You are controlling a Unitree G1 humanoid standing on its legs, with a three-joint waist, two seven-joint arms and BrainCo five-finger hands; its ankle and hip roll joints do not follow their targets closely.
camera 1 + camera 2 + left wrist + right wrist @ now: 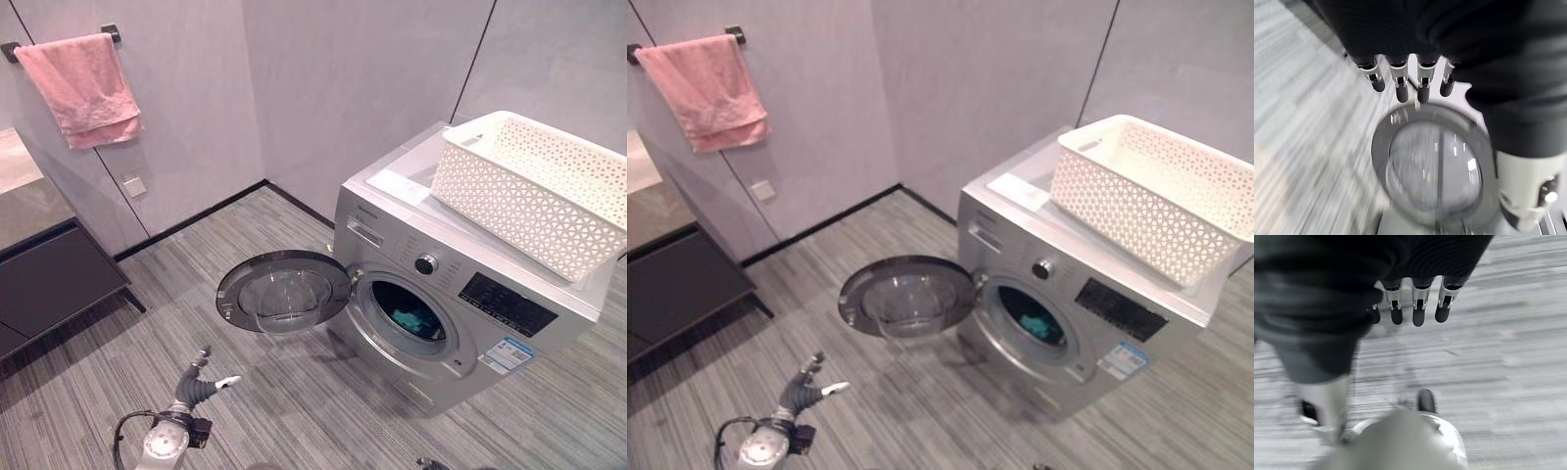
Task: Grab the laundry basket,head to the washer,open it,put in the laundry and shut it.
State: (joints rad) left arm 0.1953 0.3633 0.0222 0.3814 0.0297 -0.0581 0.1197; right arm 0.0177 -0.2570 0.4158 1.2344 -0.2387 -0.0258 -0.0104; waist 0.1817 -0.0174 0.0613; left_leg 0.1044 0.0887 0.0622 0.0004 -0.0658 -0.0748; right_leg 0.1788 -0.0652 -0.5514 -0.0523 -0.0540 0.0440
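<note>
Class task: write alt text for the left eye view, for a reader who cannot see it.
A silver washer stands with its round door swung open and teal laundry visible in the drum. A white laundry basket sits on top of it. The robot's left hand is low over the striped grey floor, and a pink towel hangs on the wall.

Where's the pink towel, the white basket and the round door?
Towel (88, 88), left eye view, middle of the cloth.
Basket (519, 211), left eye view, front wall.
Door (284, 292), left eye view, glass centre.
</note>
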